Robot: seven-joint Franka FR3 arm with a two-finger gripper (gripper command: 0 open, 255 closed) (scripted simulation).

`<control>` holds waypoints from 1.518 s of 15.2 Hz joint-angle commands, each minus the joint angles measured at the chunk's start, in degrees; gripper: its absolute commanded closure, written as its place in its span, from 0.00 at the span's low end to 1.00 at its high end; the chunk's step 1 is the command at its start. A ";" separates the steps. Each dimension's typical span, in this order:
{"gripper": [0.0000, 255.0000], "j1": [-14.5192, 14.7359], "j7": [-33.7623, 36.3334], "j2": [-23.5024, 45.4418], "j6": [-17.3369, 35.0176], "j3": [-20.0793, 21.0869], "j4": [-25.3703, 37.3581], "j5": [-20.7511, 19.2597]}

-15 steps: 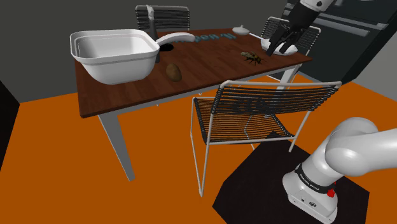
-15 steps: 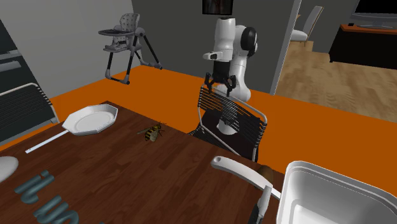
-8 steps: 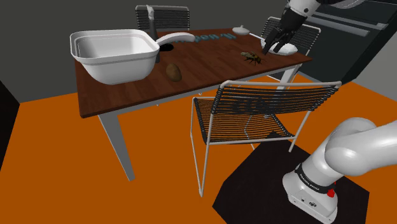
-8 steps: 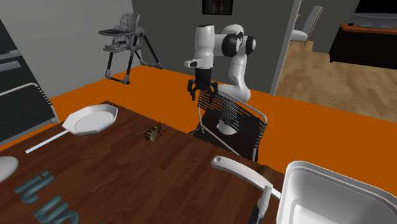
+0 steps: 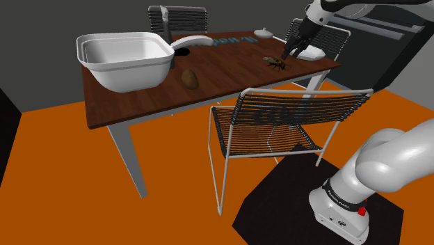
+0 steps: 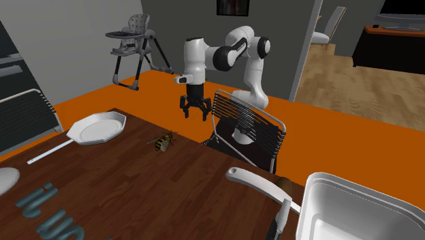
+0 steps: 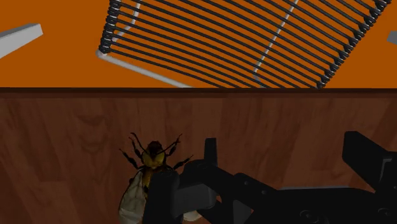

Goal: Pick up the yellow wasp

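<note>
Yellow and black, the wasp (image 5: 275,63) lies flat on the dark wood worktop (image 5: 229,73), close to the edge that faces the wire-backed chair (image 5: 292,111) and well apart from the big white tub (image 5: 125,59) at the other end. In the second exterior view a white pan (image 6: 95,128) lies near it towards that view's left, and the two do not touch. We see the tool (image 6: 193,112) hanging above the worktop's edge near the wasp, its two black fingers spread apart and pinching nothing. In the wrist view the wasp (image 7: 151,167) lies just outside the gap of the tool (image 7: 283,149), beside one finger (image 7: 210,149) and partly covered by the black body of the hand, so it is not yet between the fingers. We judge that the reach is the step in hand: the tool is over the right part of the worktop, but neither centred nor low enough to grasp. How high it hangs we cannot say for certain, since no view looks level across the wood. The next move, as we see it, calls for a short sideways shift to bring the wasp's body midway between the fingers, then a straight descent until the tips flank it just above the wood. The fingers would then press together on the body, not on the thin legs or wings.
</note>
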 commanded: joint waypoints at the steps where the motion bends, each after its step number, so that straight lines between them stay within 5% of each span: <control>1: 0.00 0.24 -3.38 3.96 0.96 -2.54 2.64 1.54; 11: 0.00 -1.45 -20.17 26.70 1.03 -11.46 19.70 15.83; 20: 0.00 -1.53 -21.97 27.56 6.34 -11.16 14.89 17.11; 21: 1.00 -1.54 -21.97 27.69 6.26 -11.15 15.07 17.16; 23: 1.00 -1.54 -21.96 27.69 6.25 -11.15 15.09 17.16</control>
